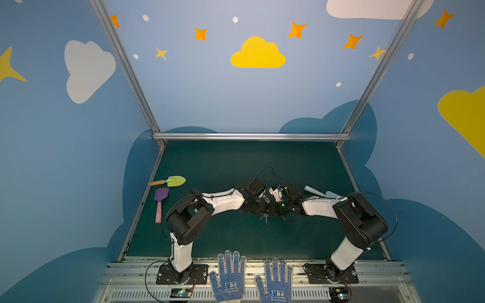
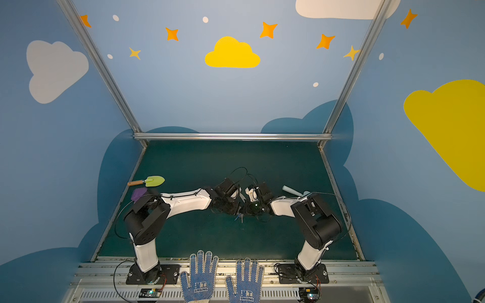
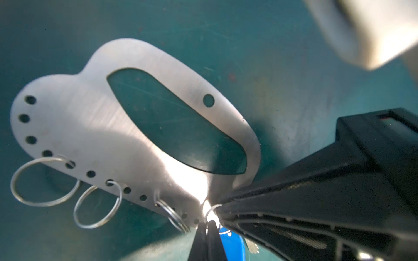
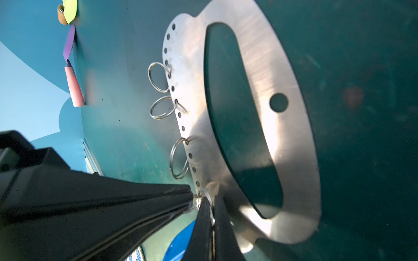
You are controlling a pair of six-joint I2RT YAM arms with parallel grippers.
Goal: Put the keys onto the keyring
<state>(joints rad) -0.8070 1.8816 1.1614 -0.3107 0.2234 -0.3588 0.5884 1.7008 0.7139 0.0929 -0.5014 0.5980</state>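
Jaws of the left gripper (image 3: 207,226) are pinching tight on a wire ring (image 3: 211,209) at the keyring (image 3: 101,135) corner. Right gripper (image 4: 211,203) jaws are pressing narrow on that same corner, tip to tip with the left. Keys (image 3: 234,245) are dangling just under both tips; whether threaded on that ring is unclear. Beyond the jaws the keyring is angling away over the mat (image 3: 282,90), three more rings (image 3: 45,183) hanging off its edge.

Robot test booth, cloud-painted walls (image 1: 199,99), green mat (image 1: 236,160)
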